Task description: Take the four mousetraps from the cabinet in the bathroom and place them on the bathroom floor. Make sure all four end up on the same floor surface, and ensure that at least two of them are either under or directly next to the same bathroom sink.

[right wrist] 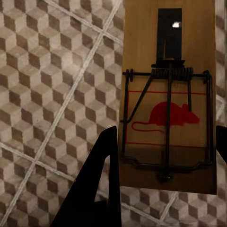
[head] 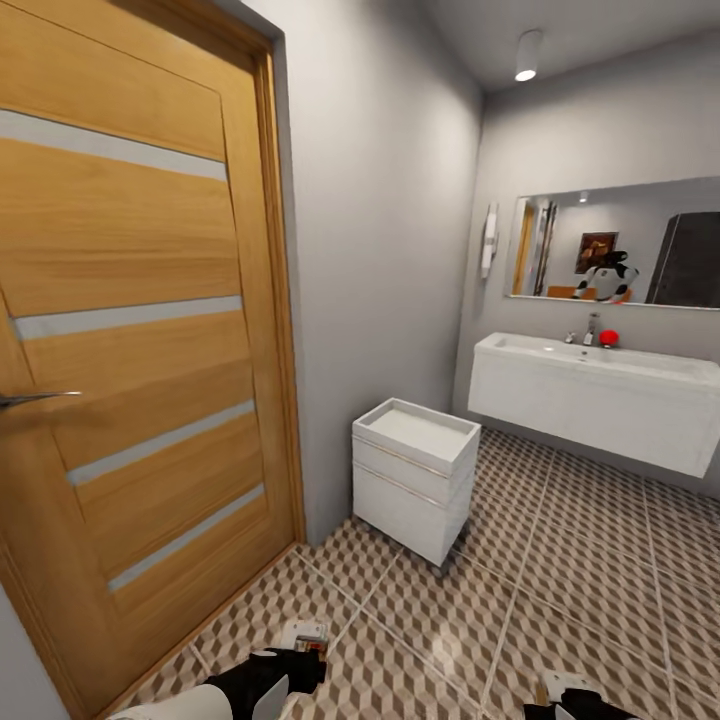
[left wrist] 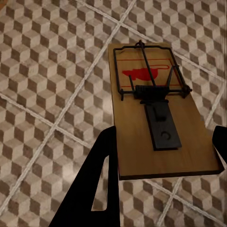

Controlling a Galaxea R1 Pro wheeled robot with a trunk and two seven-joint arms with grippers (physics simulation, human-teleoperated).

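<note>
Cube-patterned bathroom floor (head: 560, 590) underfoot, brown and beige tiles with pale grout, running from the near edge to the far wall. At the left, a tall wooden door (head: 130, 330) with pale horizontal strips and a metal handle. On the far wall, a wide mirror (head: 620, 245) above the white bathroom sink (head: 590, 400), wall-hung, with a faucet and a small red object on its top. Closer, against the grey wall beside the door, a small white drawer unit (head: 415, 475) standing on the tiles.

Low in the head view, left gripper (head: 300, 665) at the bottom edge, something pale and flat at its tip. Seen from the left wrist: clenched on a mousetrap (left wrist: 158, 113), black fingers (left wrist: 101, 175) at either side of the tan board, above the tiles. Right gripper (head: 570, 705) barely showing at the bottom right. From the right wrist: clamped on a second mousetrap (right wrist: 168, 94), red mouse print and dark wire bar facing the camera, likewise held over the patterned tiles.
</note>
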